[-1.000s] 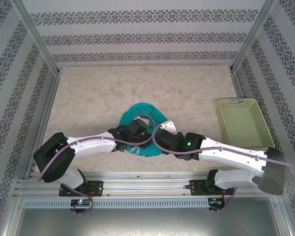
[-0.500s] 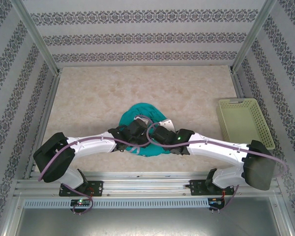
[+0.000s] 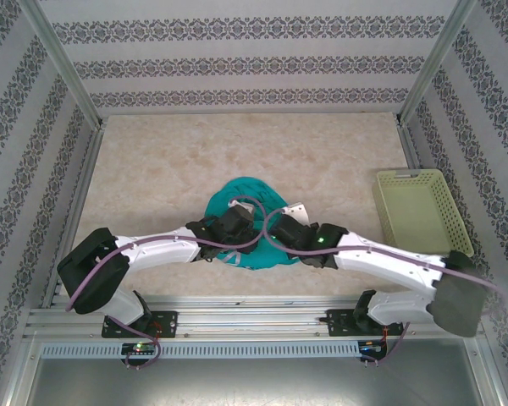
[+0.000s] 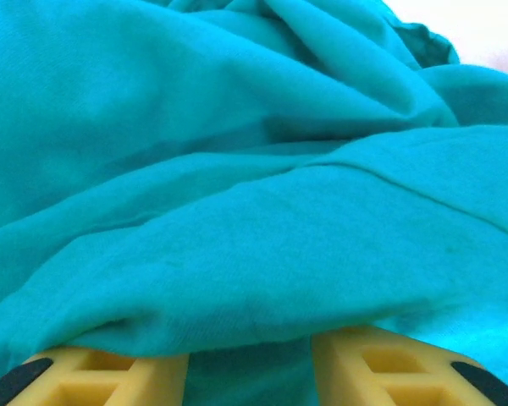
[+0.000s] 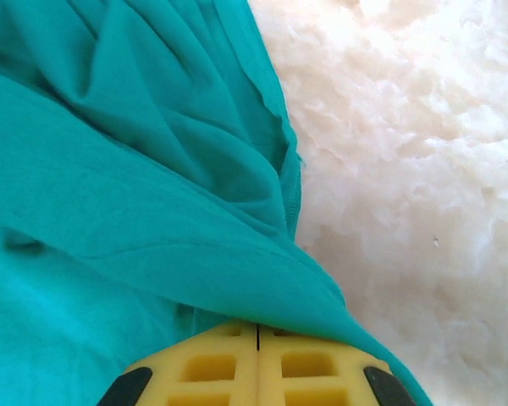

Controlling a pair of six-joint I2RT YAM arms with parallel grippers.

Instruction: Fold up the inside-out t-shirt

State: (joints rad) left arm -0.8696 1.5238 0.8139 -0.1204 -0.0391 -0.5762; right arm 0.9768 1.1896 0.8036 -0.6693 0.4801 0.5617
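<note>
Beige table (image 3: 195,161) — teal t-shirt (image 3: 247,193), basket (image 3: 409,175)

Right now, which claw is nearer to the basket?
Right. The right claw is at the right side of the shirt, with the basket off to its right. The left claw is over the shirt's middle, farther away.

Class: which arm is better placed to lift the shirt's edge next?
Probably right: the right end effector is shut at the shirt's edge beside bare table; left end effector open under cloth.

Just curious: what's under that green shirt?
The pale table runs under the shirt. Its folds drape over the left fingers and right fingers, hiding their tips. Anything else beneath is covered.
</note>
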